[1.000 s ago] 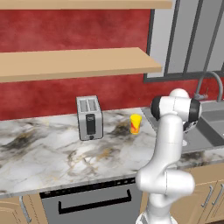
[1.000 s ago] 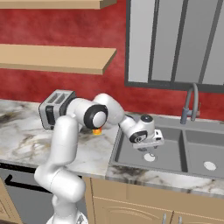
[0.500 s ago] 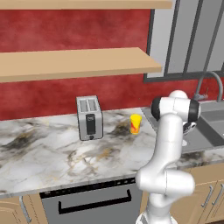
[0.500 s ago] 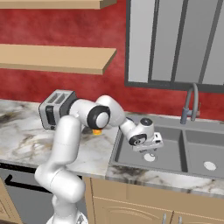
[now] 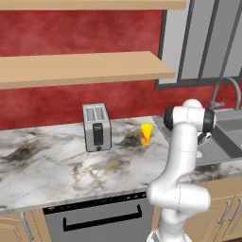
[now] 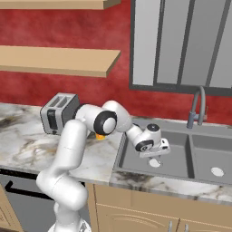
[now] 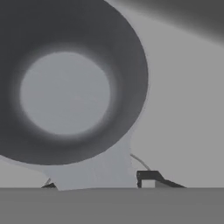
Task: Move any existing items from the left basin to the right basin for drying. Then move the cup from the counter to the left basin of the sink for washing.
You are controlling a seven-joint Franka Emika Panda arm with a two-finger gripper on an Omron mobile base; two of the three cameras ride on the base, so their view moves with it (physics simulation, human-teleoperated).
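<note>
One small yellow cup with red mark (image 5: pixel 146 133) | on marble worktop (image 5: pixel 56 165) right of silver toaster (image 5: pixel 96 126) | pincer (image 6: pixel 156 155) low in grey sink's left basin (image 6: pixel 174 161), over pale round-rimmed item (image 7: pixel 65 87) | grip: cannot tell

Even, soft rendered light falling across both base views; no glare showing. Faint shadow lying under shelf (image 5: pixel 85 68). Hand view reading dim, grey, blurred at close range.
</note>
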